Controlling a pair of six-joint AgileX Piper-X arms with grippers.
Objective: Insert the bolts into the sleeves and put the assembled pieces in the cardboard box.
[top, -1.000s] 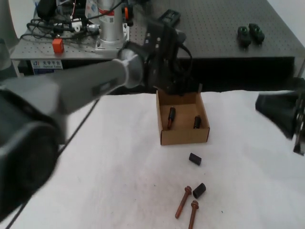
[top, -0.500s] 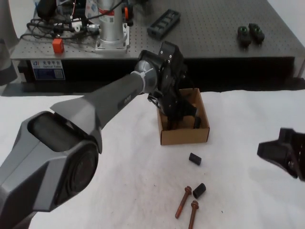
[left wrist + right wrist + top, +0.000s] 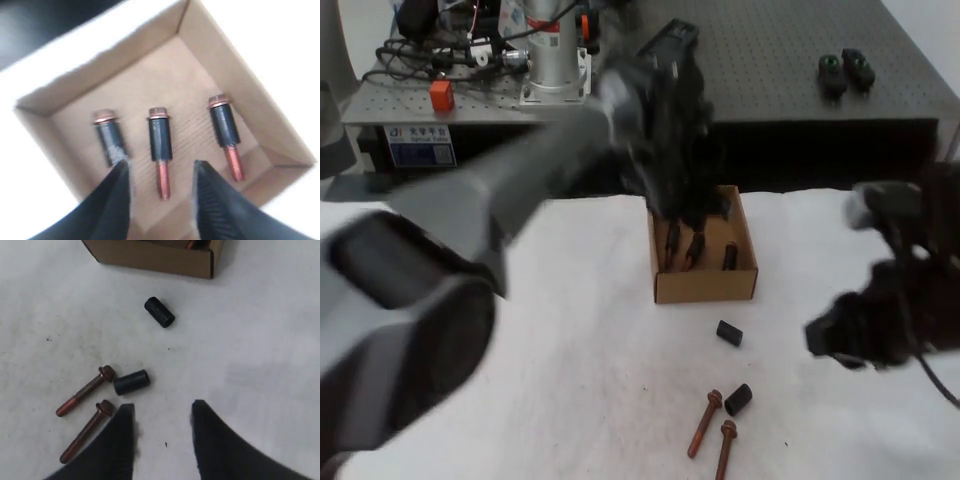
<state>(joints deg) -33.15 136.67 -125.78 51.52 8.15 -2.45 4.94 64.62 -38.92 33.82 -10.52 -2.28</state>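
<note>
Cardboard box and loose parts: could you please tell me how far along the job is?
Done: three assembled pieces lie in the box. In hand: nothing; the left pincer hangs open over the box, and the right pincer is open above the cloth. Left: two bolts and two sleeves lie loose there, to be joined and boxed.
</note>
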